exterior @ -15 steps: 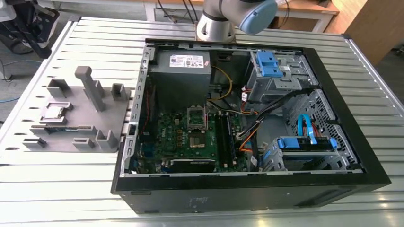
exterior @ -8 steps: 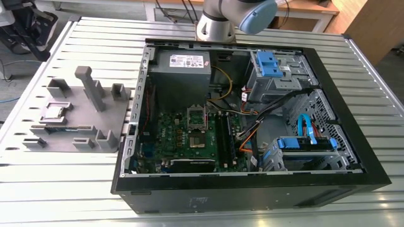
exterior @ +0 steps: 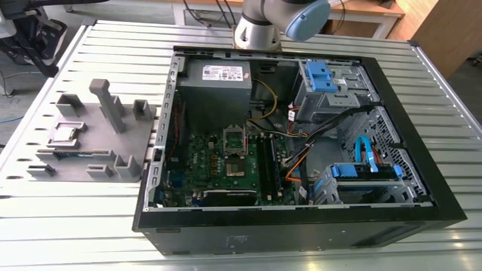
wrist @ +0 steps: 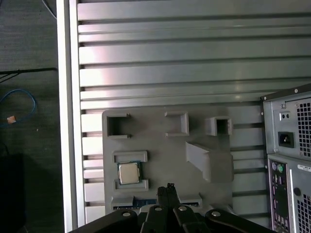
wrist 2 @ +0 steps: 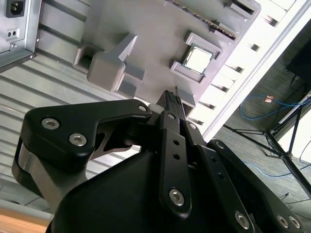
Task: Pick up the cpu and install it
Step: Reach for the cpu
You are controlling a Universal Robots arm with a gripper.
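Silver cpu [exterior: 64, 134] is sitting in a grey holder [exterior: 98, 148] at the exterior view's left | gripper [wrist: 168, 187] is hanging near it, closed up tight, holding nothing | cpu is looking light, stiff, breakable: pinch its side edges

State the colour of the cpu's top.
Dull silver, clearest in the first wrist view, where the cpu sits in a grey fixture.

In the exterior view the arm [exterior: 263, 25] shows a silver joint with a blue cap by the counter's [exterior: 75, 226] far edge. In both wrist views the gripper [wrist 2: 170, 97] [wrist: 168, 187] points down toward the counter. Its black fingers [wrist 2: 174, 141] meet at the tips and hold nothing.
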